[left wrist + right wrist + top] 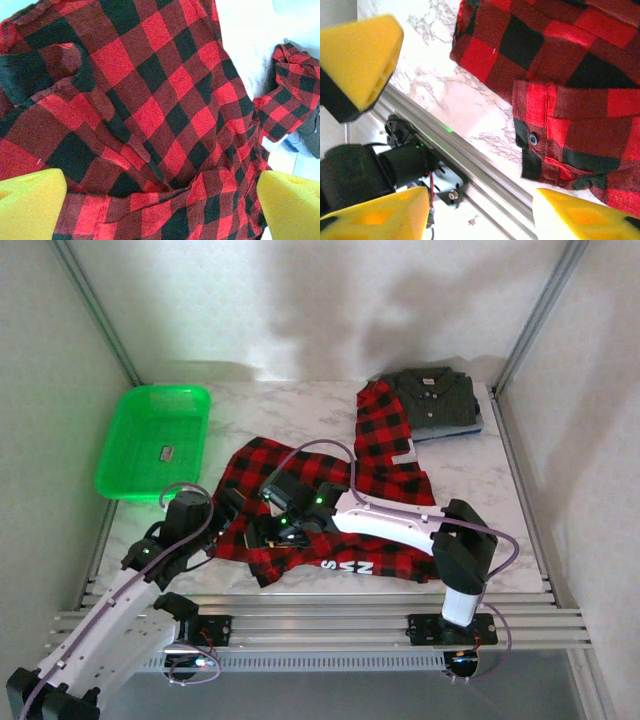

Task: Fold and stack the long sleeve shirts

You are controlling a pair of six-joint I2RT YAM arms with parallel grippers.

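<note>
**Plaid shirt lies unfolded at mid-table; both grippers empty**

Position. The red-and-black plaid shirt (385,475) lies crumpled across the middle of the table (300,410). One sleeve (380,425) runs back to the folded dark shirt (432,395), which sits on a blue garment (455,428) in the far right corner. The sleeve end appears to touch that stack.

Grippers. The left gripper (160,205) hangs over the shirt body, fingers (30,200) spread wide with nothing between them. The right gripper (480,200) is also spread and empty, just beside a buttoned cuff (555,135).

Step in hand, as judged: gathering the sleeves onto the body. The cuff should be pinched through both layers at its hem, carried low and laid flat across the chest. Meanwhile the left gripper should hold down the loose, rumpled body cloth.

Edges. The cuff lies close to the near rail (470,165). A short grasp risks scraping the metal, or pushing cloth over the edge.

Open room. Bare marble lies behind the shirt, between the green basket (135,430) and the stack, and along the right side. Drawing the far sleeve in must not disturb the stack.
</note>
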